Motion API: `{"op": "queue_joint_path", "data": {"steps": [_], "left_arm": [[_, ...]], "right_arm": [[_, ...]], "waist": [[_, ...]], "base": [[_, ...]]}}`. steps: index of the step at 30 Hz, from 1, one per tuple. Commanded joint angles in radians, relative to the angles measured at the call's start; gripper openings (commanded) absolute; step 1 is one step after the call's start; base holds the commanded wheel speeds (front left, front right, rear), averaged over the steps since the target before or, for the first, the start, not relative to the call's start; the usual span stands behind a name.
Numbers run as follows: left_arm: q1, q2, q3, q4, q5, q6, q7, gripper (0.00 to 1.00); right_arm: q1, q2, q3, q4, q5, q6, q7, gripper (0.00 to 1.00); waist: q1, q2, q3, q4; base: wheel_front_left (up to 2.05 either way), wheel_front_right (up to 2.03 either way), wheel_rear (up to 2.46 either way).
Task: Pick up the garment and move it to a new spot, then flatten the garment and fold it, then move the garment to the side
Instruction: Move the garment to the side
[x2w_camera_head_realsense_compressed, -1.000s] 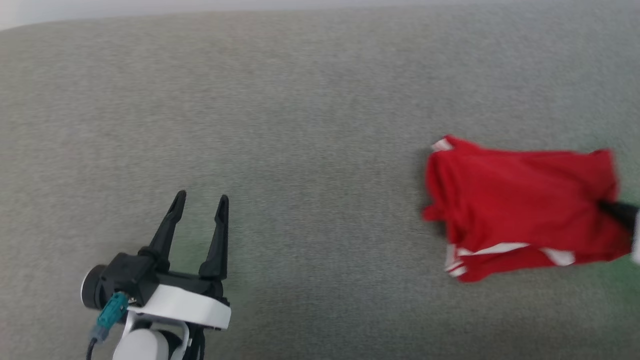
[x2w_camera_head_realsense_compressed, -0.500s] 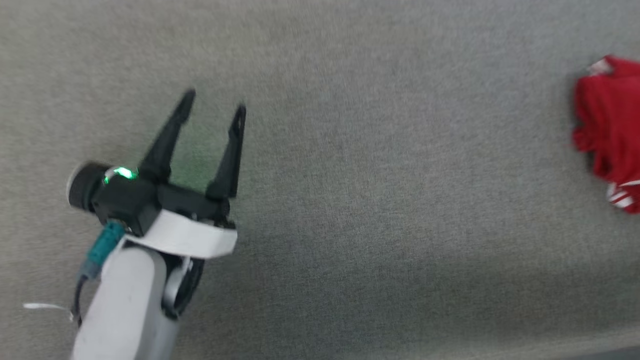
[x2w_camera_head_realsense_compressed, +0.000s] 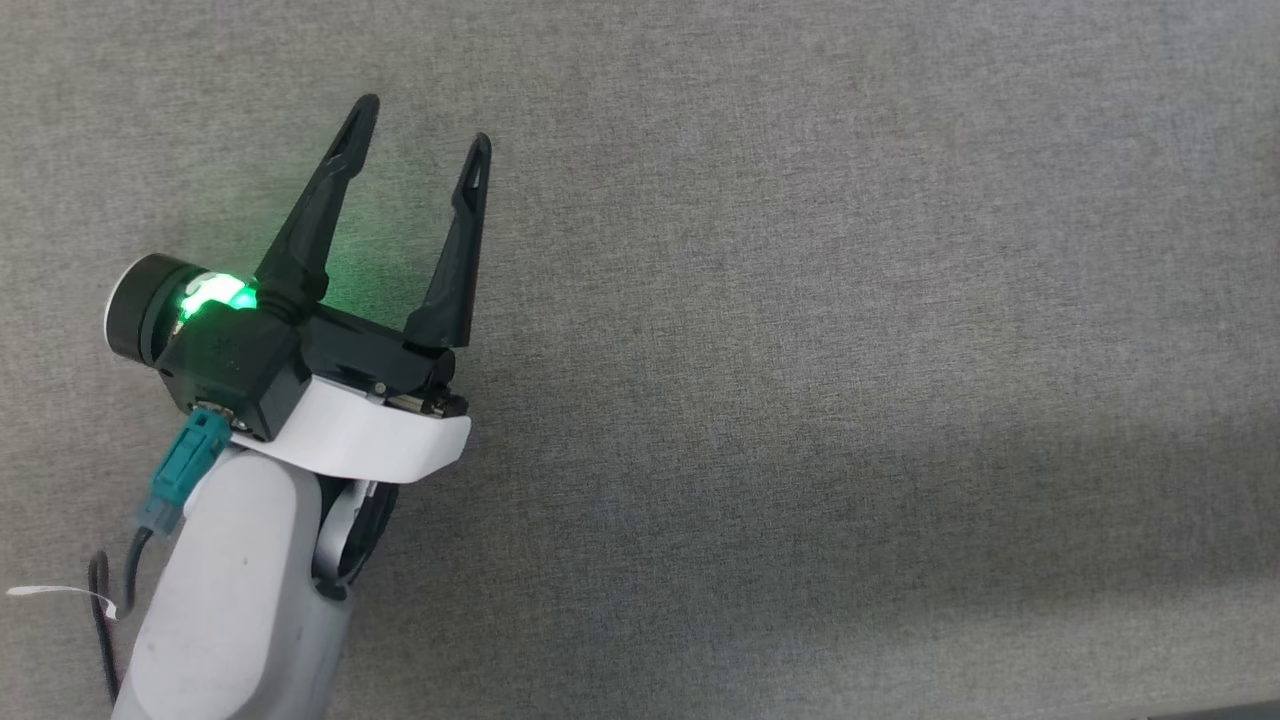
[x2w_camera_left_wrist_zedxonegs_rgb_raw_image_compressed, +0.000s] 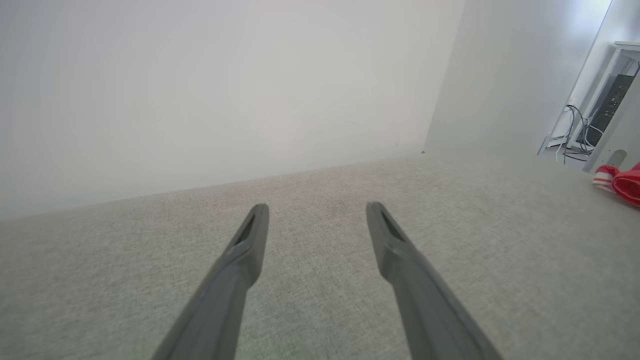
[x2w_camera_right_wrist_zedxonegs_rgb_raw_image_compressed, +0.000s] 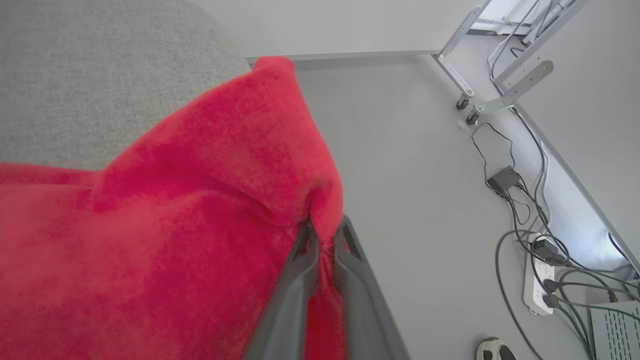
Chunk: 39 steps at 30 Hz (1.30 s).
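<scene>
The left hand (x2w_camera_head_realsense_compressed: 424, 122) is over the grey fabric-covered tabletop (x2w_camera_head_realsense_compressed: 850, 300), in the left part of the head view. Its two dark fingers are spread wide apart and there is nothing between them. A green light (x2w_camera_head_realsense_compressed: 215, 295) shines on the black body of this hand and throws a green glow on the fabric beside it. A teal connector (x2w_camera_head_realsense_compressed: 185, 470) with a dark cable is plugged in at the wrist, above the pale forearm (x2w_camera_head_realsense_compressed: 240, 600).

In the left wrist view the same hand (x2w_camera_left_wrist_zedxonegs_rgb_raw_image_compressed: 317, 207) points along the tabletop toward a plain white wall (x2w_camera_left_wrist_zedxonegs_rgb_raw_image_compressed: 200, 100), and the space between the fingers is empty. At the far right edge of this view a small part of the garment (x2w_camera_left_wrist_zedxonegs_rgb_raw_image_compressed: 625, 182) is seen, red with a white-and-red striped band. It is well apart from the left hand.

In the right wrist view the right hand (x2w_camera_right_wrist_zedxonegs_rgb_raw_image_compressed: 327, 225) has its fingers pressed almost together, with a fold of the garment (x2w_camera_right_wrist_zedxonegs_rgb_raw_image_compressed: 175, 200) pinched between them. The red cloth covers most of the left half of this view. It lies near the rounded edge of the tabletop (x2w_camera_right_wrist_zedxonegs_rgb_raw_image_compressed: 100, 75), and part of it reaches past this edge over the light floor (x2w_camera_right_wrist_zedxonegs_rgb_raw_image_compressed: 425, 200). On the floor there are a power strip (x2w_camera_right_wrist_zedxonegs_rgb_raw_image_compressed: 537, 285) with several cables, and a metal frame (x2w_camera_right_wrist_zedxonegs_rgb_raw_image_compressed: 465, 85) on small castors.
</scene>
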Motion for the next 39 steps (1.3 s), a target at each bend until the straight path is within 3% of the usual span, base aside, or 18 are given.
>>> {"op": "queue_joint_path", "data": {"steps": [1,2,3,11,24,33,39], "left_arm": [[0.014,-0.003,0.007,-0.002,0.002,-0.002,-0.005,1.0],[0.018,-0.006,0.009,-0.001,0.003,-0.002,-0.005,1.0],[0.02,-0.009,0.01,0.0,0.002,-0.002,-0.005,1.0],[0.066,-0.038,0.014,0.038,-0.012,-0.002,-0.005,1.0],[0.31,-0.098,0.09,0.133,-0.054,-0.002,-0.005,1.0],[0.429,-0.109,0.131,0.163,-0.075,-0.002,-0.005,1.0],[0.493,-0.094,0.147,0.17,-0.089,-0.002,-0.005,1.0]], "right_arm": [[-0.021,0.003,-0.002,0.025,-0.018,-0.001,-0.028,0.45],[-0.031,0.006,-0.001,0.041,-0.028,-0.001,-0.044,0.93],[-0.038,0.012,-0.001,0.058,-0.034,-0.001,-0.059,1.0],[-0.039,0.063,0.045,0.07,-0.087,-0.001,-0.136,1.0],[0.176,0.243,0.222,-0.195,-0.097,-0.001,-0.172,1.0],[0.391,0.351,0.193,-0.382,-0.147,-0.001,-0.173,1.0],[0.536,0.416,0.146,-0.531,-0.167,-0.001,-0.173,1.0]], "waist": [[0.0,0.0,-0.006,0.004],[0.0,0.0,-0.01,0.006],[0.0,0.0,-0.016,0.007],[0.0,0.0,-0.104,0.024],[0.0,0.0,-0.387,0.12],[0.0,0.0,-0.515,0.193],[0.0,0.0,-0.575,0.198]], "base": [[0.0,0.0,0.0],[0.0,0.0,0.0],[0.0,0.0,0.0],[0.0,0.0,0.0],[0.0,0.0,0.0],[0.0,0.0,0.0],[0.0,0.0,0.0]]}}
